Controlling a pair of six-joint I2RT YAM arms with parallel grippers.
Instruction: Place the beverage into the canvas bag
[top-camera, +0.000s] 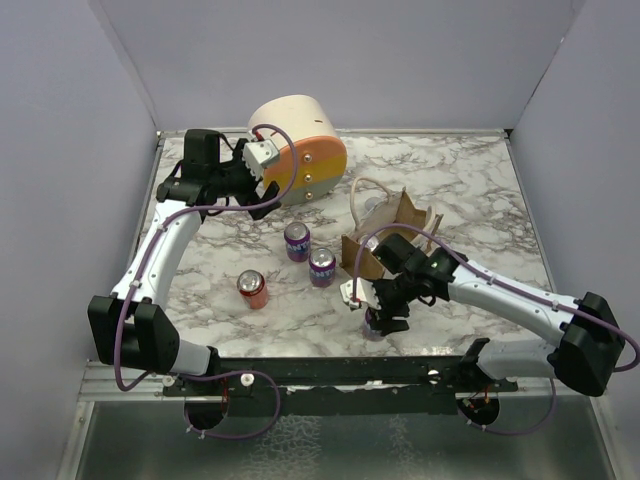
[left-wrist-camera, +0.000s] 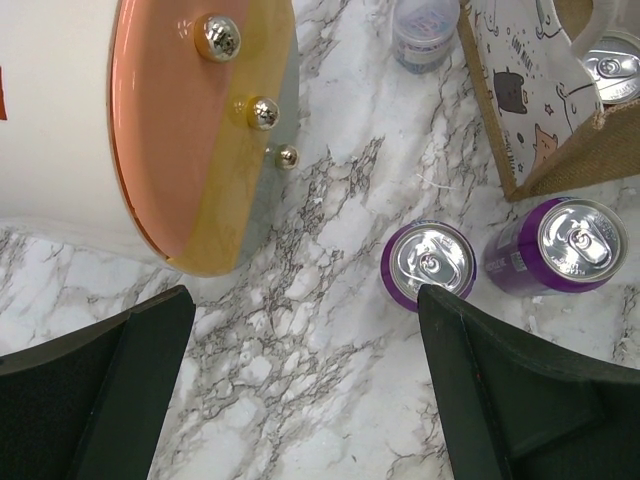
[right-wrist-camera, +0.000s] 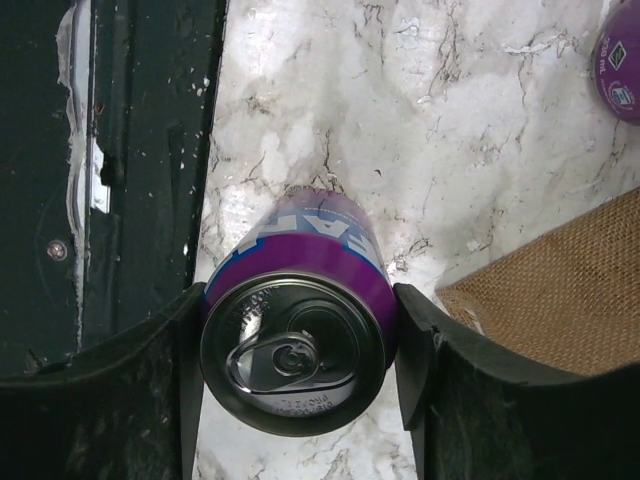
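Observation:
A purple beverage can (right-wrist-camera: 295, 345) stands upright near the table's front edge. My right gripper (right-wrist-camera: 300, 312) is around it from above, with a black finger pressed against each side. In the top view this can (top-camera: 374, 327) is mostly hidden under the right gripper (top-camera: 378, 316). The tan canvas bag (top-camera: 398, 232) with cream rope handles stands just behind it, and its woven wall (right-wrist-camera: 560, 290) shows on the right. A silver can top (left-wrist-camera: 612, 68) shows inside the bag (left-wrist-camera: 520, 110). My left gripper (left-wrist-camera: 305, 300) hangs open over bare marble at the back left.
Two more purple cans (top-camera: 297, 241) (top-camera: 322, 267) stand left of the bag, and a red can (top-camera: 252, 289) sits nearer the front. A big cream cylinder with an orange-yellow face (top-camera: 300, 148) lies at the back. The black mounting rail (right-wrist-camera: 100, 180) runs beside the gripped can.

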